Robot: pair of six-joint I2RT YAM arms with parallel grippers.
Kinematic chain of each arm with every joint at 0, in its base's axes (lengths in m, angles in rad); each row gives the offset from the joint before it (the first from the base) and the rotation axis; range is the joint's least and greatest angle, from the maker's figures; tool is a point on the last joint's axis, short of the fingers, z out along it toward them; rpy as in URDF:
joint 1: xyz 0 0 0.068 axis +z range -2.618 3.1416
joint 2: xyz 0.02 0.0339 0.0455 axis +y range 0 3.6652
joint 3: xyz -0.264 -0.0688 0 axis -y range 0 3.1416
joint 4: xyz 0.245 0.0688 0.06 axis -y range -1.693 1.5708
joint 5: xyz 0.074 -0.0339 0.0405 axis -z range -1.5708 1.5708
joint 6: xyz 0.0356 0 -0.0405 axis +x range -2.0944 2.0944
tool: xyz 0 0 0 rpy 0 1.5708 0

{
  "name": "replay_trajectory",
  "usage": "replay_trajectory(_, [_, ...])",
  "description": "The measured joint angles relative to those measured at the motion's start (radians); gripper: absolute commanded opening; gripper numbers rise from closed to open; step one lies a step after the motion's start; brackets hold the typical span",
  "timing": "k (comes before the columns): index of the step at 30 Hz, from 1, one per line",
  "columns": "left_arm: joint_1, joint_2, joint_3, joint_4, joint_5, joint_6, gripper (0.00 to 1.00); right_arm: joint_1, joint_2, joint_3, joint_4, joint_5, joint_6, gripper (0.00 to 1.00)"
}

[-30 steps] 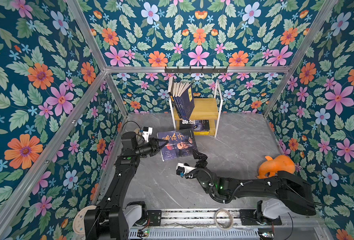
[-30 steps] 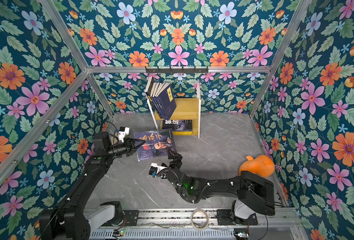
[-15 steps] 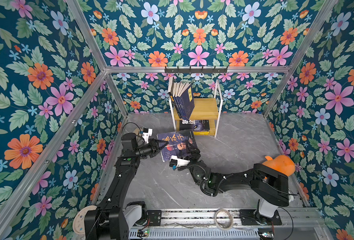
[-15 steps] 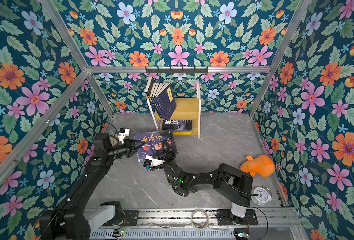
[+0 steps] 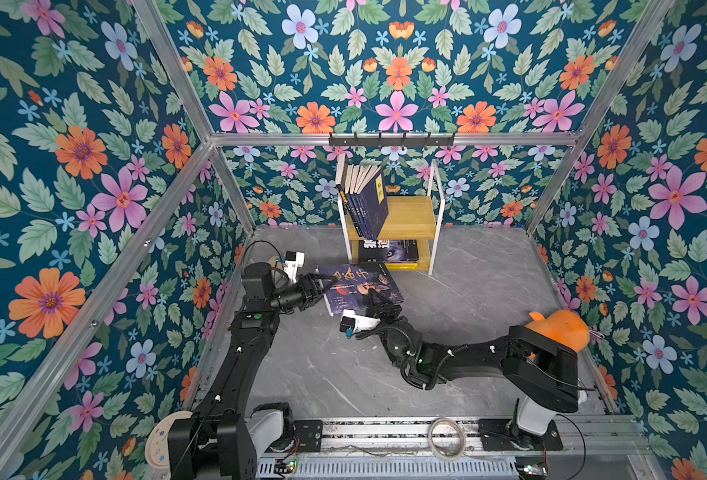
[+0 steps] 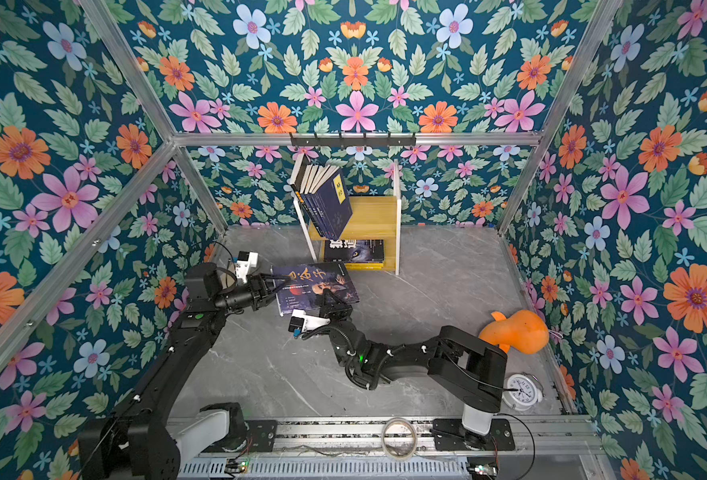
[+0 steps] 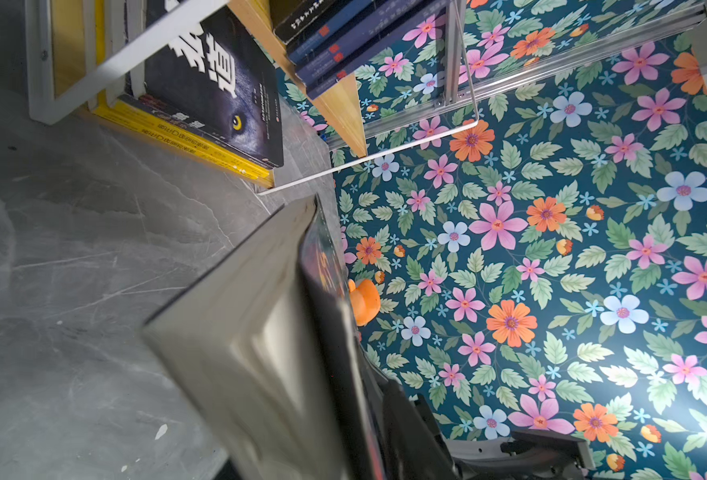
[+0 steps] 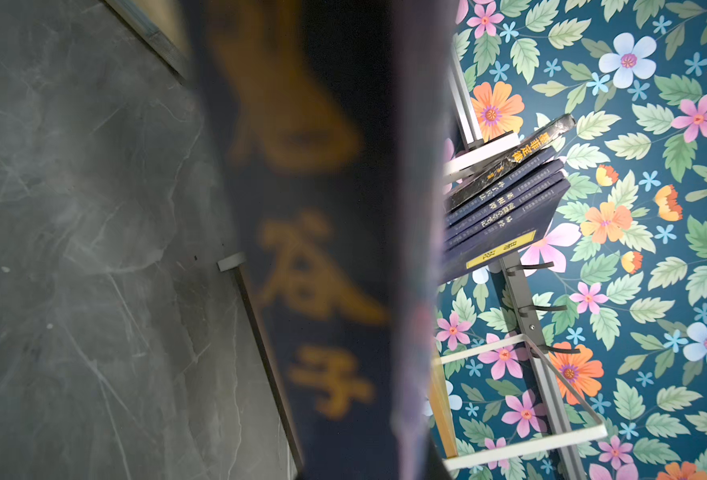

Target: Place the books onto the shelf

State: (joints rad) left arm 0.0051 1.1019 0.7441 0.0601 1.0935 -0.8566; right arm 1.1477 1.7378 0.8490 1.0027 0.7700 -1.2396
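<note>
The book [image 5: 360,286] is tilting between both grippers, just in front of the shelf [image 5: 412,216]. The right gripper [image 5: 378,300] is pinching its near edge. The left gripper [image 5: 317,286] is meeting its left edge, though I cannot tell whether those fingers are gripping. Other books [image 5: 366,199] are leaning on the upper tier.
</note>
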Motion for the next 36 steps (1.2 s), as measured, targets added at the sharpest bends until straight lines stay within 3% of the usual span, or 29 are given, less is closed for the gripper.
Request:
replay_trajectory(11, [0.038, -0.014, 0.044, -0.114, -0.048, 0.177, 0.62, -0.030, -0.252, -0.052, -0.415, 0.020, 0.238, 0.00])
replay_trajectory(20, [0.043, -0.025, 0.095, -0.286, -0.185, 0.459, 0.78, -0.081, -0.386, -0.039, -0.772, 0.011, 0.418, 0.00])
replay_trajectory(26, [0.045, -0.033, 0.099, -0.359, -0.276, 0.632, 0.99, -0.129, -0.406, 0.001, -0.912, -0.005, 0.443, 0.00])
replay_trajectory(36, [0.040, -0.046, 0.108, -0.441, -0.426, 0.834, 1.00, -0.223, -0.338, 0.148, -1.101, -0.064, 0.391, 0.00])
